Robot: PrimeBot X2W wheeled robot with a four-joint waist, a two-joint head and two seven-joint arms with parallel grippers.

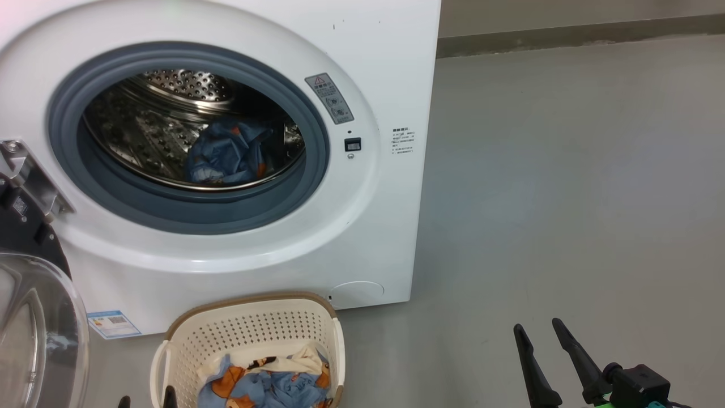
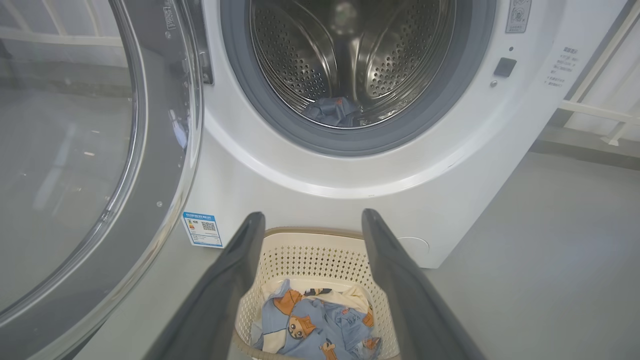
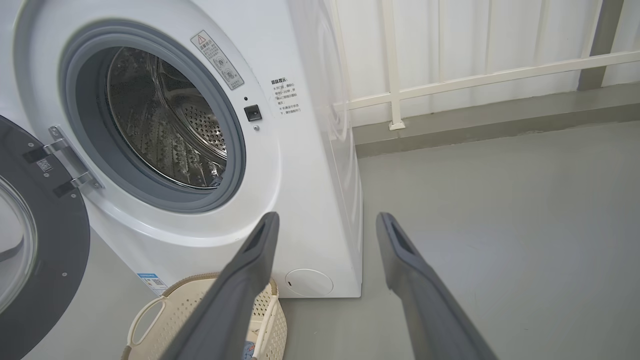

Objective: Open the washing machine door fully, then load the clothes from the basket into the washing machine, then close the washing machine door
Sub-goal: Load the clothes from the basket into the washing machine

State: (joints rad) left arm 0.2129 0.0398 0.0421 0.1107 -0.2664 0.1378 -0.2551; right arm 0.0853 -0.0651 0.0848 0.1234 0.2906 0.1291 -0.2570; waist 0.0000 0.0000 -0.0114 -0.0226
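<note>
Glossy black-rimmed washing machine door [image 2: 75, 170] stands open left of the perforated steel drum [image 2: 300, 55]. Soft bear-print clothes [image 2: 315, 325] lie in the cream basket [image 2: 310, 255] — left pincer [image 2: 312, 220] and right pincer [image 3: 327, 220] gape empty.

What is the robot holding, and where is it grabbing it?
Nothing. The left end effector and right end effector are both open and empty.

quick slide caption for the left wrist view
Open left tool facing the basket of clothes, washing machine door open.
</note>
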